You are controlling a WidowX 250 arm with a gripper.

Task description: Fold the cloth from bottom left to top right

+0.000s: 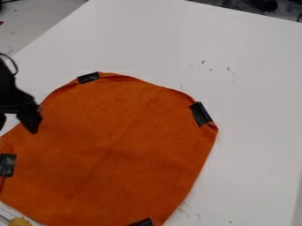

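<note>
My black gripper (17, 128) is at the left edge of the camera view, over the upper left border of the orange cloth (118, 141). Its two fingers stand apart with nothing seen between them, one of them partly cut off by the view's edge. Spread out flat in a rounded shape, the cloth covers the lower left of the view, and its left and bottom parts run to the edges. Black tape pieces mark its border at the top, right, left and bottom.
The white table (254, 110) extends above and to the right of the cloth. A small yellow object (20, 221) lies in the bottom left corner. Dark items stand beyond the table's far edge at the top right.
</note>
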